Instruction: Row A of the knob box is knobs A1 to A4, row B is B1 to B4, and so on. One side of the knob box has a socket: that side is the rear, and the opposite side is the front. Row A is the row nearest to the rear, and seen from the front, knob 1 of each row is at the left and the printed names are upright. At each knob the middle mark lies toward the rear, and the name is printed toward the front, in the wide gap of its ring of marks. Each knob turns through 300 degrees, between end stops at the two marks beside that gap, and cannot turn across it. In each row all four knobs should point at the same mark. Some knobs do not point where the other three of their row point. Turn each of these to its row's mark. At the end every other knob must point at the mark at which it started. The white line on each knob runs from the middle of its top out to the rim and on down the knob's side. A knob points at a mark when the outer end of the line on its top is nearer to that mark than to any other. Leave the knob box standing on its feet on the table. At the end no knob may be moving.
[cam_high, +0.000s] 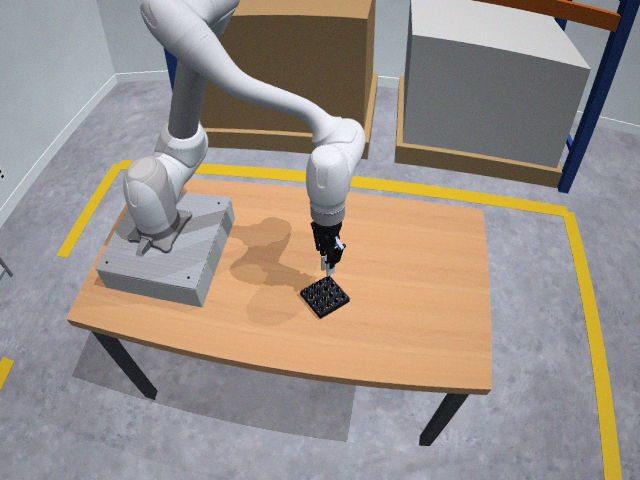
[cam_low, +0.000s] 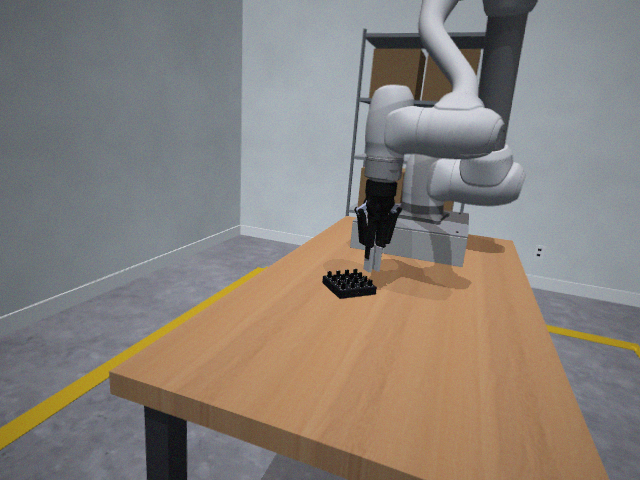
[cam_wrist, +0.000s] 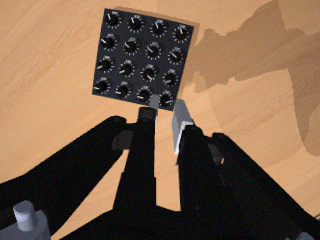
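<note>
Top: the end effector (cam_high: 327, 270) (cam_low: 372, 267) (cam_wrist: 165, 109) hangs over the counter (cam_high: 413, 289) (cam_low: 361, 361) (cam_wrist: 55, 60), beside the knob box (cam_high: 327, 297) (cam_low: 349, 285) (cam_wrist: 137, 57).

Exterior: its fingers are nearly together, gripping nothing; the box sits flat, black and studded.

Wrist: white lines disagree within some rows, so turning apparently remains; finished turns cannot be told.

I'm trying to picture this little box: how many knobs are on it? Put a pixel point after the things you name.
16 knobs: four rows of four across the top of the black box (cam_high: 324, 315) (cam_low: 356, 294) (cam_wrist: 116, 56); a fingertip partly overlaps the near edge.
</note>
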